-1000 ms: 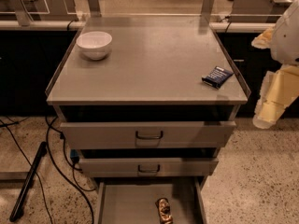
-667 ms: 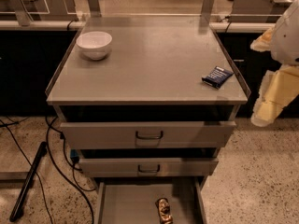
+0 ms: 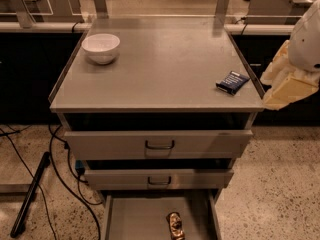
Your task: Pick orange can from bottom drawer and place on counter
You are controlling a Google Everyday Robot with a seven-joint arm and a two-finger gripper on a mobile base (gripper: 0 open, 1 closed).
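Reach not yet begun: your tool (image 3: 289,85) hangs beside the right edge of the desk (image 3: 165,69); whether it is clenched cannot be told.
Next, lower it to the can (image 3: 174,226) in the bottom drawer (image 3: 135,219).

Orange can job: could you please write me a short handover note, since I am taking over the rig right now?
Gripper: up beside the right edge of the counter, near the blue packet, nowhere near the can.
Orange can: lying on the floor of the bottom drawer, right of centre.
Counter: holds a white bowl at the back left and the blue packet at the right edge.
Done: the bottom drawer is open.
Left: reach down, grasp the can, lift it out and set it on the counter.
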